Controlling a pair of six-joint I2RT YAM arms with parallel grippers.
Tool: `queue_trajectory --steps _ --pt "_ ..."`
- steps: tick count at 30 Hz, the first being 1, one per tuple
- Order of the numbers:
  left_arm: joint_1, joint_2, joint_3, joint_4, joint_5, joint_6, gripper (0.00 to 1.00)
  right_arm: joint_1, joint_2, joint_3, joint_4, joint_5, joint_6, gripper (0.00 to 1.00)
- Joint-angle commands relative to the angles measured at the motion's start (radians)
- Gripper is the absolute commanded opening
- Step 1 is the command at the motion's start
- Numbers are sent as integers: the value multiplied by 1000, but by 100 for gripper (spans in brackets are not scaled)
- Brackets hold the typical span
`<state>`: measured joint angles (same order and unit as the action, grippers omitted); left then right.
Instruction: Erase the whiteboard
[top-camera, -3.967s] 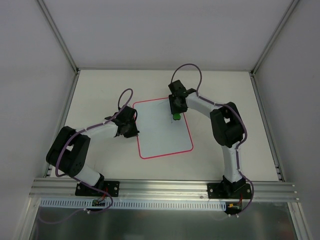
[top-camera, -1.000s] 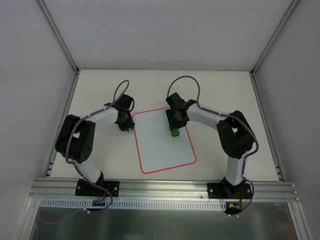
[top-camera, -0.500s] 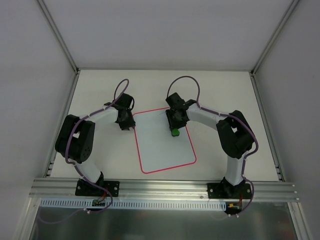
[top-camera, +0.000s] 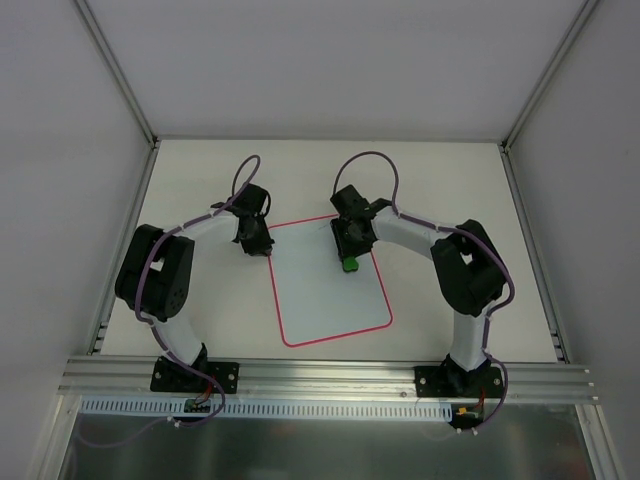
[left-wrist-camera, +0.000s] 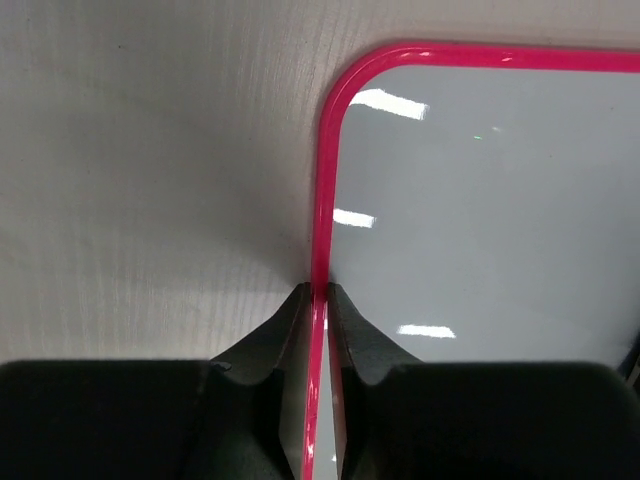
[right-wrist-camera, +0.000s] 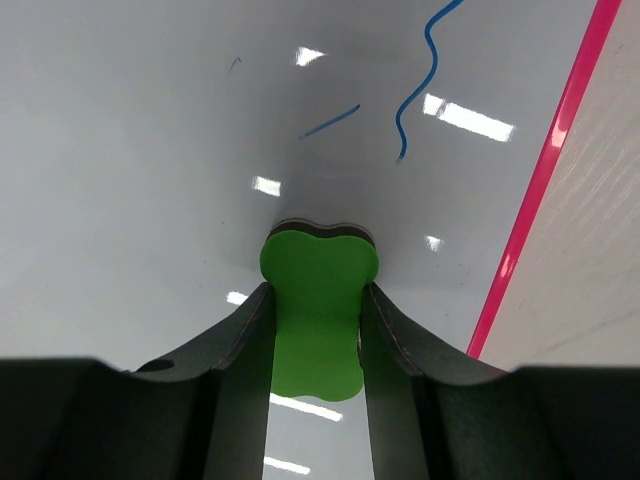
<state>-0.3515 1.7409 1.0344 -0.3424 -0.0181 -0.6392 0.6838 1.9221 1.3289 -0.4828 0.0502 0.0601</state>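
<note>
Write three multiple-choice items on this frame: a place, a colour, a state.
1. Where is the left gripper on the board? A. its rim B. its centre C. off it
2. Eraser colour? A. blue B. green C. black
3. Board state? A. clean B. blue lines left C. flipped over
Answers: A, its fingers pinch the pink rim; B, it shows green in the right gripper; B, strokes show ahead of the eraser.

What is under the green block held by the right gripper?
The whiteboard lies under the green block, which the right gripper holds. Beyond it, blue pen lines show. Any ink directly beneath the block is covered.
</note>
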Motion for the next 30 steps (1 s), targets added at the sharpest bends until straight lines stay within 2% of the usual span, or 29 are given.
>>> queue_trajectory --steps 1,5,16,21,30 --pt "5 34 4 -3 1 13 11 -9 15 49 4 36 -3 0" --pt "5 34 -10 -4 -13 13 0 -13 28 70 9 66 0 0" --pt "-17 11 -105 -7 47 41 0 -72 170 219 1 128 6 0" --pt "-43 -30 -152 -12 46 55 0 -78 264 347 -77 109 30 0" --pt "-69 -55 -185 -18 72 52 0 32 391 567 -240 37 -14 0"
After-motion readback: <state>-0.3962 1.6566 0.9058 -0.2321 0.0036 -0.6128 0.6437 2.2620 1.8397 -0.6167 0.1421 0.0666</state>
